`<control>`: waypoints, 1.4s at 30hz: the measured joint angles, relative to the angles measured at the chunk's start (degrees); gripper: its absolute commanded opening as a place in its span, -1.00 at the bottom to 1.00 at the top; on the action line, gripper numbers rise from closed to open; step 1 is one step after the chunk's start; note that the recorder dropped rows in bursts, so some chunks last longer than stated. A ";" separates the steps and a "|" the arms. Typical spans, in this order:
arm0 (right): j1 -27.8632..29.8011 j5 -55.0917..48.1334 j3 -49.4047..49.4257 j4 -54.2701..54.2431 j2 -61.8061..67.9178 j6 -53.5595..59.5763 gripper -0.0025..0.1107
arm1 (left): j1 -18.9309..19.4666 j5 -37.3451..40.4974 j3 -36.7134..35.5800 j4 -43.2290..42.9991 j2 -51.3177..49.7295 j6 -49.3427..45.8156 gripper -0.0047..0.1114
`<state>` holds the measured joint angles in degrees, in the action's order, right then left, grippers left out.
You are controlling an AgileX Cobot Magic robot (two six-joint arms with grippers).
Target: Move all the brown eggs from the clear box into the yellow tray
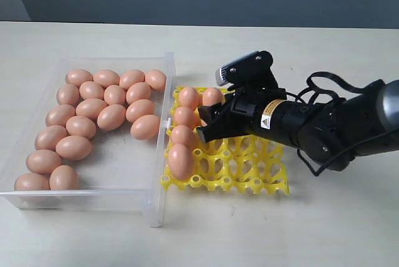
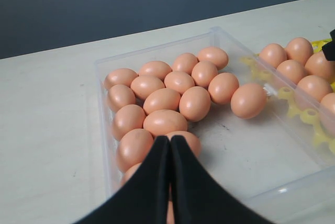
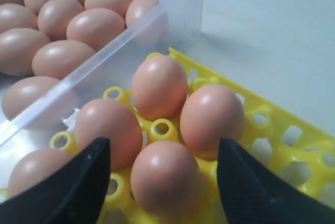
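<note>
Eggs [image 1: 91, 108] crowd box [image 1: 118, 158]; R jaws apart astride tray [image 1: 249, 173] egg; L jaws closed.

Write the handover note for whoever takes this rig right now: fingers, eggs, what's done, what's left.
Left gripper: fingers shut, empty, facing the clear box.
Right gripper: open over the yellow tray, fingers either side of a seated egg, not touching it.
Done: five or six brown eggs sit in the tray, on its side nearest the box.
Left: about nineteen eggs lie in the box; most tray cups are free.
</note>
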<state>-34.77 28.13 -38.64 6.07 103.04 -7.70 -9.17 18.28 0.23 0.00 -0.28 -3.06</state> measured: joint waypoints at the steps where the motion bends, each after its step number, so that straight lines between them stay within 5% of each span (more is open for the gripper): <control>1: 0.00 -0.92 0.00 -0.13 -1.27 0.00 0.07 | 0.00 0.00 0.00 0.00 0.00 0.00 -0.91; 9: -0.89 -12.55 0.02 -0.35 -13.15 1.07 0.06 | 0.00 0.00 0.00 0.00 0.00 0.00 -0.91; 14: -6.97 -24.80 -6.37 0.25 -15.94 1.20 -0.16 | 0.00 0.00 0.00 0.00 0.00 0.00 -0.91; 29: -16.78 -65.60 -46.80 4.40 13.43 18.34 -0.17 | 0.00 0.00 0.00 0.00 0.00 0.00 -0.91; 42: -19.49 -65.38 -50.42 10.86 18.58 24.64 -0.17 | 0.00 0.00 0.00 0.00 0.00 0.00 -0.91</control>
<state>-54.27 -37.25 -89.06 16.93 121.62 16.94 -9.17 18.28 0.23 0.00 -0.28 -3.06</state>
